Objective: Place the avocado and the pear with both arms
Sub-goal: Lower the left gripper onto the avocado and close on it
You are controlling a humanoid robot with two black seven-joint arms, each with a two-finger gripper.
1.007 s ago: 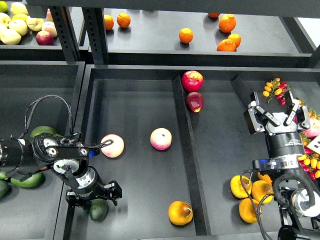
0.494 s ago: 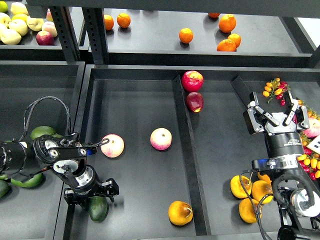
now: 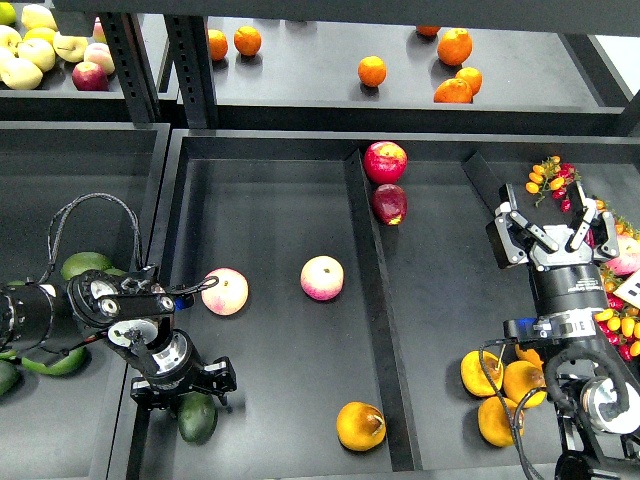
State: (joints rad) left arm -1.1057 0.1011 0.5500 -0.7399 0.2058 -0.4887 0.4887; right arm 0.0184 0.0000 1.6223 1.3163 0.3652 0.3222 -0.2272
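The dark green avocado [image 3: 198, 418] lies at the front left corner of the middle tray [image 3: 270, 230]. My left gripper [image 3: 184, 390] hangs right over it with its fingers spread to either side, open. The golden pear [image 3: 360, 425] with its brown stem lies on the same tray near the front, beside the divider. My right gripper [image 3: 556, 226] is open and empty, raised over the right compartment, far from the pear.
Two pink-yellow peaches [image 3: 225, 291] [image 3: 322, 278] lie mid-tray. Two red apples [image 3: 385, 161] sit by the divider [image 3: 375, 300]. Several golden fruits [image 3: 500, 385] are piled by my right arm. Green fruits [image 3: 85, 265] lie in the left bin. Oranges [image 3: 372, 70] are on the shelf.
My left gripper has shifted slightly back and left over the avocado, which stays in place. The right arm has not moved.
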